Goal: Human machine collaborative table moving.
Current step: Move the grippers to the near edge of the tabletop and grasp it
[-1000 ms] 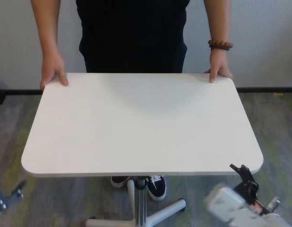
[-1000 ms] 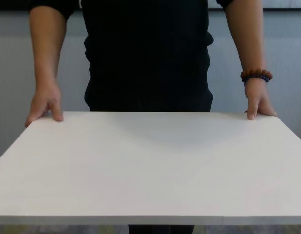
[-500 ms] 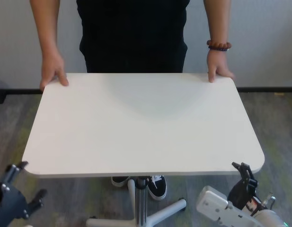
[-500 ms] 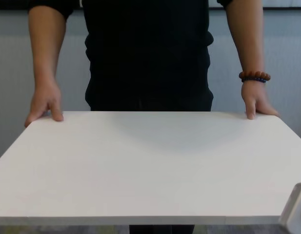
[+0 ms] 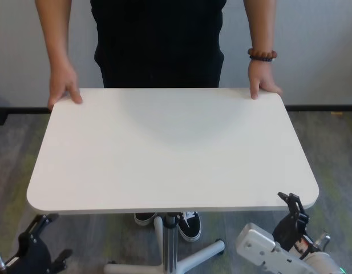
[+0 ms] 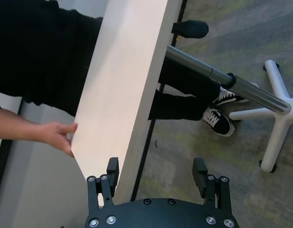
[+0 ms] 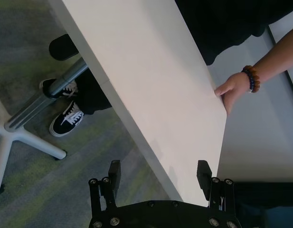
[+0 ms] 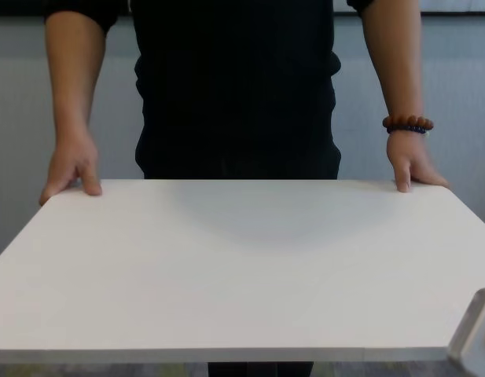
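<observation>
Claws both wide, gripping nothing: left claw (image 6: 156,175) lines up on the near left corner of the surface (image 5: 170,148), right claw (image 7: 159,175) on the near right corner. Neither has the edge between its fingers yet. Person (image 5: 158,43) has both hands on the far corners. Risks: a claw rides under or over the thin edge and misses; uneven grip tilts the top; person pulls before both claws close.

White tabletop (image 5: 170,148) level on centre pole; human (image 5: 158,43) gripping far corners; open left tool (image 6: 157,172), right tool (image 7: 159,175) flanking near corners.
</observation>
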